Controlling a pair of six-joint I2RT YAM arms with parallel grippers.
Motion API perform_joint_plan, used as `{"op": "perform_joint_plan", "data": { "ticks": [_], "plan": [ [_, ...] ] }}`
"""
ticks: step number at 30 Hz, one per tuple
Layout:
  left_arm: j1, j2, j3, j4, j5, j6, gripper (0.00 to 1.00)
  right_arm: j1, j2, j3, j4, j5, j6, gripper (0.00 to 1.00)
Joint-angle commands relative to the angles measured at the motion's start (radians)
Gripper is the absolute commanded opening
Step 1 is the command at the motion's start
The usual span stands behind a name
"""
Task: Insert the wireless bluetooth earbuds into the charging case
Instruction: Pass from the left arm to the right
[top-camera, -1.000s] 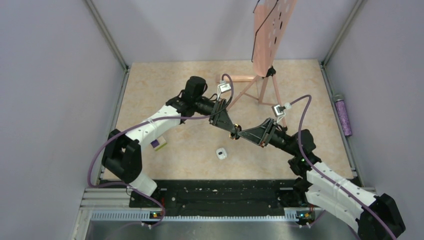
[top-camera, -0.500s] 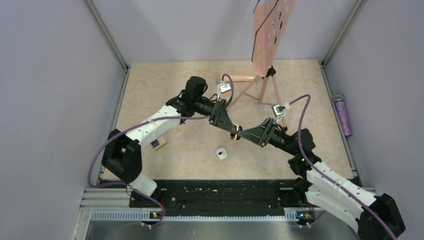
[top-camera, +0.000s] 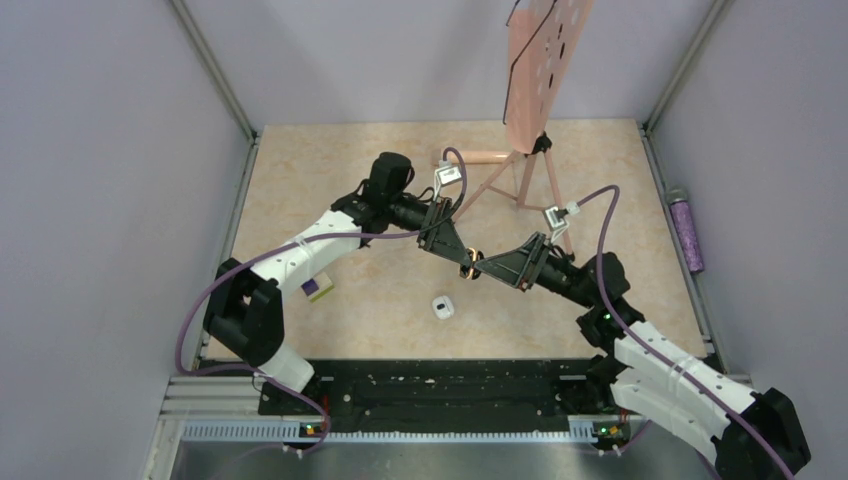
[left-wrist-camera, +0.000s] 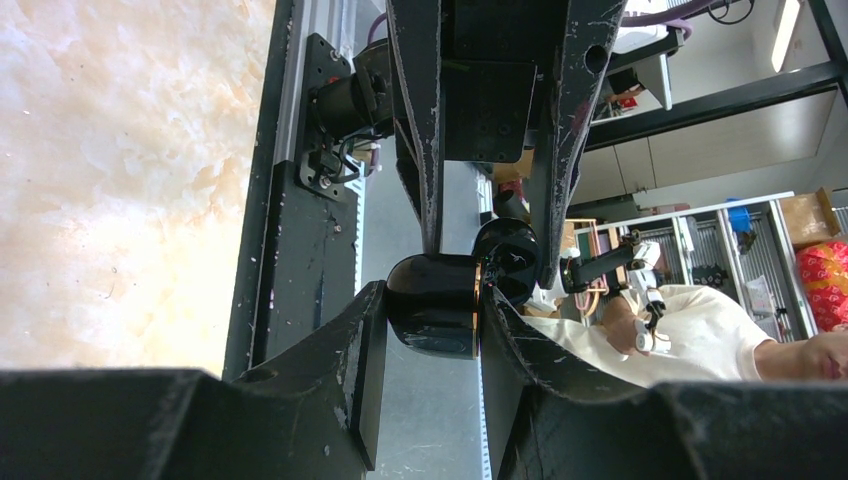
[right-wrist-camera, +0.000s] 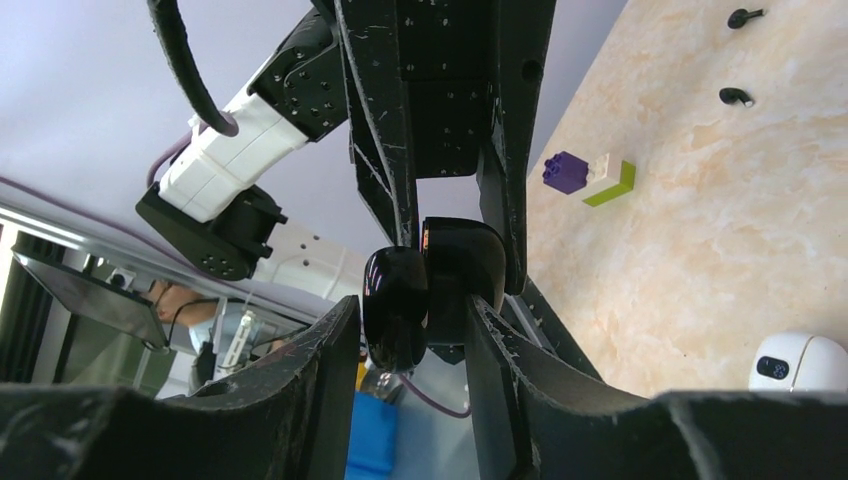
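Table (top-camera: 300, 180): beige marbled top. Lying directly on it: 2 black earbuds (right-wrist-camera: 736, 96), near each other; 1 purple-and-yellow block (top-camera: 318, 289), apart from them; 1 small white rounded device (top-camera: 443, 307); pink stand (top-camera: 480, 156) at rear.

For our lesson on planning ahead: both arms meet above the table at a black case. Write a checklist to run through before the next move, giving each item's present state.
1. Grip of the left tool on the black case: ok, its fingers press on both sides.
2. Grip of the right tool on the case: cannot tell; the case sits between its fingers, but contact is unclear.
3. Case open wide enough: cannot tell.
4. Both earbuds located: ok, lying on the table, apart from the purple-and-yellow block.
5. A tool free to fetch an earbud: not ok, both are at the case.
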Motion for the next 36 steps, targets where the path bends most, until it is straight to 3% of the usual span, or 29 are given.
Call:
{"op": "perform_joint_plan", "data": {
  "ticks": [1,19,25,36],
  "plan": [
    [-0.002,-0.028,0.011,0.011,0.005,0.025,0.0,-0.013,0.002,0.07,-0.007,0.014,-0.03,0.41],
    [-0.002,-0.006,0.036,-0.045,-0.025,0.059,0.0,0.006,0.008,0.067,-0.037,0.041,-0.024,0.4],
    [-0.002,-0.004,0.039,-0.048,-0.025,0.059,0.0,0.026,0.016,0.064,-0.043,0.055,-0.032,0.45],
    [-0.002,0.0,0.043,-0.058,-0.032,0.068,0.0,0.029,-0.005,0.057,-0.08,0.064,-0.047,0.42]
  ]
}}
